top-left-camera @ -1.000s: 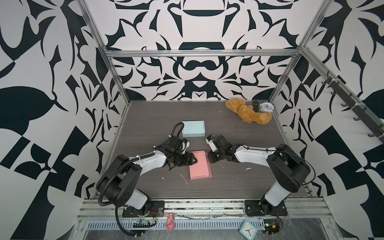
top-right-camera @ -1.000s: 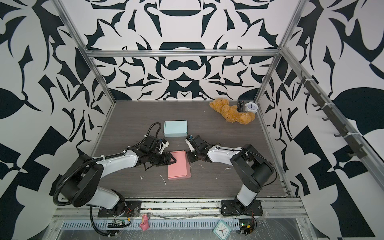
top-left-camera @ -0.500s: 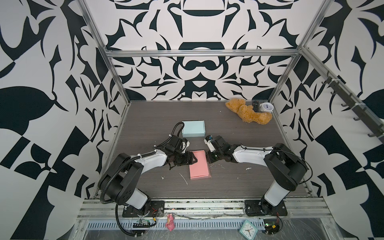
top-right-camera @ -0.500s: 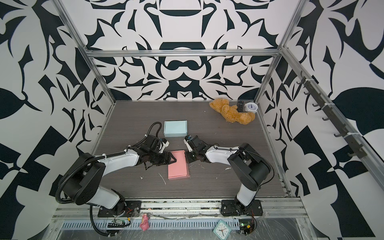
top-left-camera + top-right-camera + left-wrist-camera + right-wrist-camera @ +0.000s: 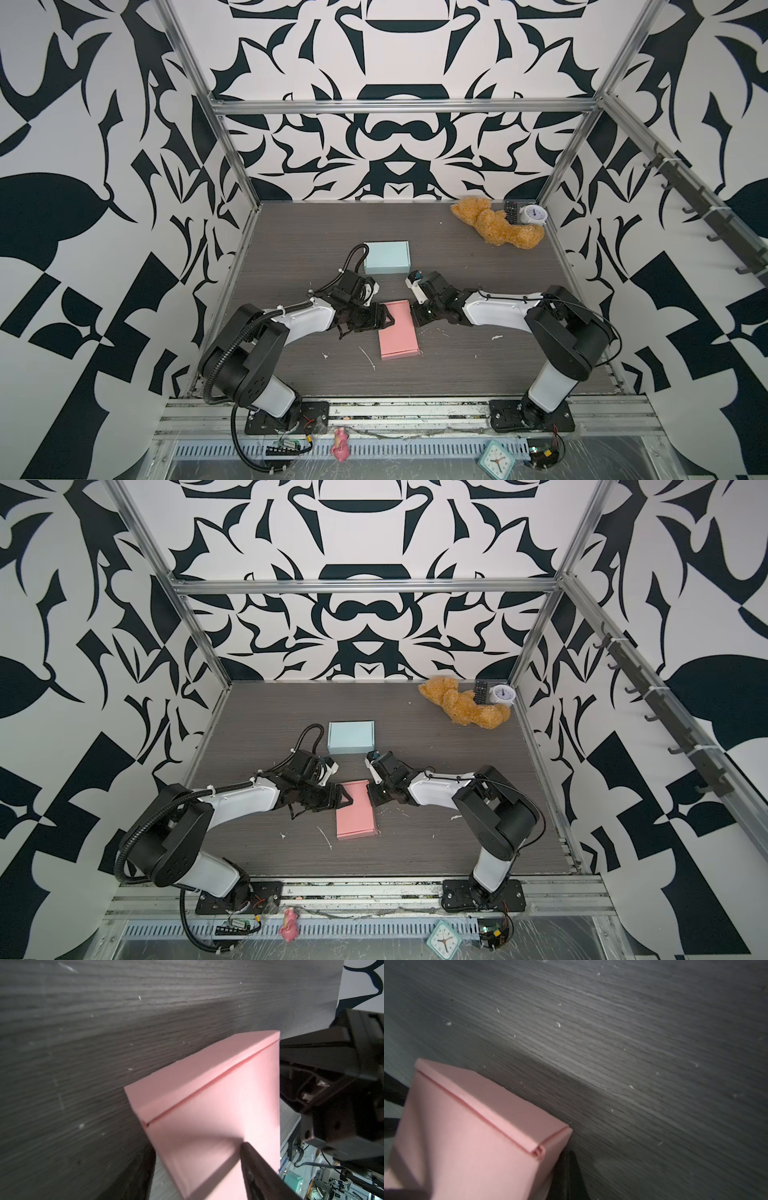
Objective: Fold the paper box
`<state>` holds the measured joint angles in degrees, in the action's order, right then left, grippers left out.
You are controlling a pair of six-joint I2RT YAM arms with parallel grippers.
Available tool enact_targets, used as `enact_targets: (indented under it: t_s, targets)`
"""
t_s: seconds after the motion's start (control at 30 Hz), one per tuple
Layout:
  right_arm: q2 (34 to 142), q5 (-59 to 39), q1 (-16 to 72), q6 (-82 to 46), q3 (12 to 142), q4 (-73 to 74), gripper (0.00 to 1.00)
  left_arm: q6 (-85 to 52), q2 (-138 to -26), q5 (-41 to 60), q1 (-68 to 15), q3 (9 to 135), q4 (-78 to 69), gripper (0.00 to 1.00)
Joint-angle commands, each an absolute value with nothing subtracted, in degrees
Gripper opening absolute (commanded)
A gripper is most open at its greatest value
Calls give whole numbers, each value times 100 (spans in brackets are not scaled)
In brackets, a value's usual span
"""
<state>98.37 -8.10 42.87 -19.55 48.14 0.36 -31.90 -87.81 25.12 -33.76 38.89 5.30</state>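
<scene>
Dark wood-grain tabletop (image 5: 478,374) fills the cell between black-and-white patterned walls (image 5: 395,137). On the front rail sit a small pink figurine (image 5: 340,444) and a teal clock (image 5: 496,457). Past them, near the middle of the table, the pink paper box (image 5: 398,332) lies flat and closed, its long side running away from the rail, with a lid seam across its near end. The left gripper (image 5: 387,321) meets the box's far left corner with its jaws parted. In the left wrist view one finger (image 5: 261,1169) lies over the top face, though it is hard to say whether the jaws actually pinch the card. The right gripper (image 5: 417,318) is clenched with nothing in it, its fingertips (image 5: 570,1169) just beside the far right side wall. Farther back stands a closed light blue box (image 5: 386,257), apart from both arms. In the far right corner lie a tan teddy bear (image 5: 494,228), a black remote (image 5: 511,211) and a white alarm clock (image 5: 533,216).
</scene>
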Motion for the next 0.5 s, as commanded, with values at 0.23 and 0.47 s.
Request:
enact_targets:
  t_s: [0.23,0.47]
  targets:
    - [9207,-227,4443,-1714,4522,-532,5,-2975,-8464,2641,-3172,3876,612,71]
    - [8694,-245,4451,-1925,4096,-642,8,-2902,-8057,2651,-3129,3752,996,77]
